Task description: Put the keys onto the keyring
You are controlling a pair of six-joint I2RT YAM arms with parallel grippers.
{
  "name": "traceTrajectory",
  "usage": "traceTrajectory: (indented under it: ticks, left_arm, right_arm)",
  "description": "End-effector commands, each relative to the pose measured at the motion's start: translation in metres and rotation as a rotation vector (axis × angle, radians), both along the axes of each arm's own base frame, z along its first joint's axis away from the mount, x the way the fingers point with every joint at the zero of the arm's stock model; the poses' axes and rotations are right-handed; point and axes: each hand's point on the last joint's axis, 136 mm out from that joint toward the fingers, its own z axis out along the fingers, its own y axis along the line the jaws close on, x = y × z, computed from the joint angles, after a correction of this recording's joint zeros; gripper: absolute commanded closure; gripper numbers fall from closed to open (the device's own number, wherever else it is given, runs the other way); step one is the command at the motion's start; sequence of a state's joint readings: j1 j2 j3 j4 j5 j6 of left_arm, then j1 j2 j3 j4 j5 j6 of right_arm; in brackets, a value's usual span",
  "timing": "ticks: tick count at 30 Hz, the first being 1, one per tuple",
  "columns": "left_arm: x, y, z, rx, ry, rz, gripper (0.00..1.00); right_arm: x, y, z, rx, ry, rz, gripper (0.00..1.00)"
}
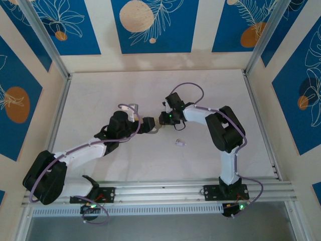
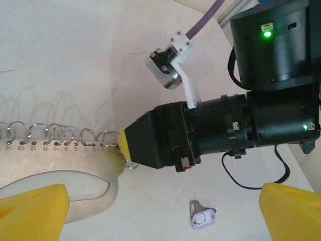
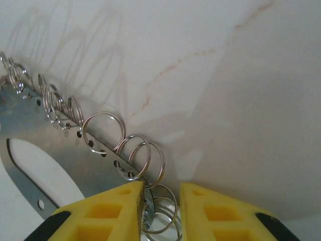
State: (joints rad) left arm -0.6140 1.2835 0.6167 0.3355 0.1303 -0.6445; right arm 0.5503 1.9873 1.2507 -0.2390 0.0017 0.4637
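Note:
The keyring (image 2: 60, 160) is a flat grey metal loop with numbered holes and a row of silvery split rings (image 3: 103, 133) along one edge. It lies between the two grippers (image 1: 155, 129). My right gripper (image 3: 161, 201) straddles the loop's end. A split ring sits in the narrow gap between its yellow fingers (image 3: 108, 211), and its left finger touches the plate. Its yellow tip (image 2: 126, 143) meets the loop's end in the left wrist view. My left gripper (image 2: 163, 216) is wide open over the table. One lilac key (image 2: 203, 218) lies loose on the table.
The white table (image 1: 100, 95) is framed by aluminium rails (image 1: 165, 188) and patterned blue walls. The right arm's black wrist and purple cable (image 2: 210, 20) hang low over the table just beyond the loop.

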Motion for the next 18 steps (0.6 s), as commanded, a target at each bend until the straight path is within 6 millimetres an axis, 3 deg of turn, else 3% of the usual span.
traceTrajectory:
  ticks: [1,10,18]
  left_arm:
    - [-0.004,-0.005,0.012,-0.003,-0.039,-0.033,0.03]
    - [-0.002,-0.008,0.004,0.006,-0.026,-0.038,0.03]
    - [-0.001,-0.010,-0.004,0.017,-0.016,-0.039,0.03]
  right_arm:
    - [-0.013,0.003,0.013,0.029,0.004,0.001,0.73]
    - [-0.036,0.009,0.025,0.040,-0.004,0.009,0.73]
    - [-0.037,-0.001,0.058,0.035,-0.072,-0.003,0.45]
